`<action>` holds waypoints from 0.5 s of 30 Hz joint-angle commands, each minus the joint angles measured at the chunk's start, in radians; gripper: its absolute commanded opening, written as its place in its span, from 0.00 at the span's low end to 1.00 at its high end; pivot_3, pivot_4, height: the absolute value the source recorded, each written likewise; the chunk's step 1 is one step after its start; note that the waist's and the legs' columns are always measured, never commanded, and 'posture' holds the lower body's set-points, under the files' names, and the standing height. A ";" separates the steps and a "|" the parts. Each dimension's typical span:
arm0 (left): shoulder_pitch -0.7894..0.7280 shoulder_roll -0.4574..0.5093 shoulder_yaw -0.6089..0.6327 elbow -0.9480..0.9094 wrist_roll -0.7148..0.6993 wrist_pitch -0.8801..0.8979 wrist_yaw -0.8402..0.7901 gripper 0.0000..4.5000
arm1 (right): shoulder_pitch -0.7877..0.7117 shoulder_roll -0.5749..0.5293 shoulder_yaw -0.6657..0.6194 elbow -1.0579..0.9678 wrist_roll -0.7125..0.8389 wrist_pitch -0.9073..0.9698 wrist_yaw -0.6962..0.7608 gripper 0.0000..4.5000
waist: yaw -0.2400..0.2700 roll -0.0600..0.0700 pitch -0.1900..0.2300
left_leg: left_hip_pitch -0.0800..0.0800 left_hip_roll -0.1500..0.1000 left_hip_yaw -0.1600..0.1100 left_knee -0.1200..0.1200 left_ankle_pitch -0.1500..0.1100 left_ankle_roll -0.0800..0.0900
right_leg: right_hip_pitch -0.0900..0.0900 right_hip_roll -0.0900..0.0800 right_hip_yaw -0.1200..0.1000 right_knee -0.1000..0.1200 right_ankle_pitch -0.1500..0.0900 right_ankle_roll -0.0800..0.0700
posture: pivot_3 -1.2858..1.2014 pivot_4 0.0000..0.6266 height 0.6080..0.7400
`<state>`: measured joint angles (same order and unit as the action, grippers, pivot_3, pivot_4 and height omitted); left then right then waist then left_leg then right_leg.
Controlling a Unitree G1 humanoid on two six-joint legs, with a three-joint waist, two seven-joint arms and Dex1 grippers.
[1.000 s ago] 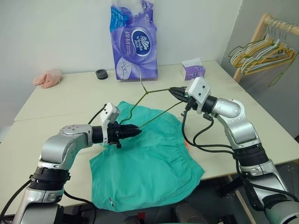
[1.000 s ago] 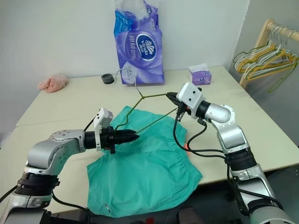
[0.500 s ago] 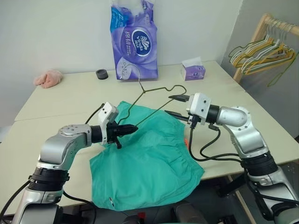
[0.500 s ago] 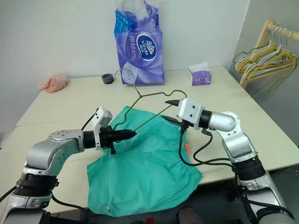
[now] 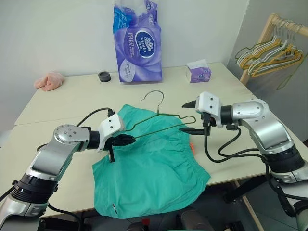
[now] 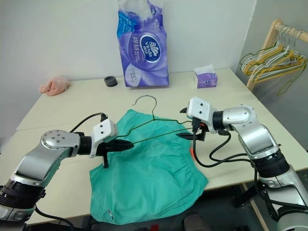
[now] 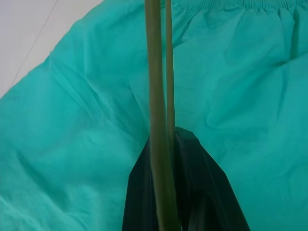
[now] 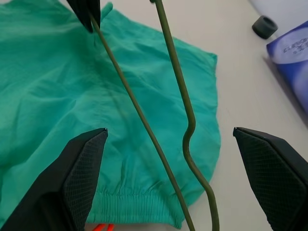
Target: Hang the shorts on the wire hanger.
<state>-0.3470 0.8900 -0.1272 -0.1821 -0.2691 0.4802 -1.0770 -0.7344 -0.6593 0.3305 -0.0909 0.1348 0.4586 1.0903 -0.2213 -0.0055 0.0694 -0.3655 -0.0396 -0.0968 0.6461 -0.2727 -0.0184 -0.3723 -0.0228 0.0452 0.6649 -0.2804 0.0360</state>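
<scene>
Pale tabletop (image 5: 67, 103) carries the shorts (image 5: 154, 168), spread flat near its front edge with the waistband toward the right arm. Above them the wire hanger (image 5: 159, 122) runs crosswise, hook pointing away toward the wall. The left gripper (image 5: 126, 140) is pinched tight on one corner of the wire. The right gripper (image 5: 189, 117) stands wide apart around the opposite corner, gripping nothing. Judging by this, the right arm is nearer the waistband. The small purple box holds tissues here.
</scene>
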 commanded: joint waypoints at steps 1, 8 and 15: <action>-0.012 0.017 0.008 -0.038 0.014 -0.026 -0.014 0.00 | -0.073 0.030 0.053 0.077 -0.059 -0.036 0.020 0.99 | -0.002 0.000 0.000 | 0.000 0.000 0.000 0.000 0.000 0.000 | 0.000 0.000 0.000 0.000 0.000 0.000 | 0.42 0.04 1.00; 0.005 0.032 0.023 -0.043 0.020 -0.046 -0.041 0.00 | -0.154 0.081 0.146 0.257 -0.136 -0.054 0.094 0.79 | -0.001 0.000 0.000 | 0.000 0.000 0.000 0.000 0.000 0.000 | 0.000 0.000 -0.001 0.000 0.000 0.000 | 0.42 0.03 1.00; 0.020 0.029 0.030 -0.029 0.027 -0.072 -0.045 0.00 | -0.161 0.083 0.156 0.299 -0.172 -0.065 0.137 0.25 | 0.000 0.000 0.000 | 0.000 0.000 -0.001 0.000 0.000 0.000 | 0.000 0.000 -0.001 0.000 0.000 0.000 | 0.42 0.03 1.00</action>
<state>-0.3209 0.9089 -0.1270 -0.1988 -0.2438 0.4277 -1.1219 -0.8669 -0.5748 0.4949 0.2194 -0.0273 0.4047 1.2152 -0.2215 -0.0056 0.0692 -0.3660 -0.0397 -0.0975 0.6464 -0.2727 -0.0185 -0.3726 -0.0232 0.0444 0.6654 -0.2803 0.0358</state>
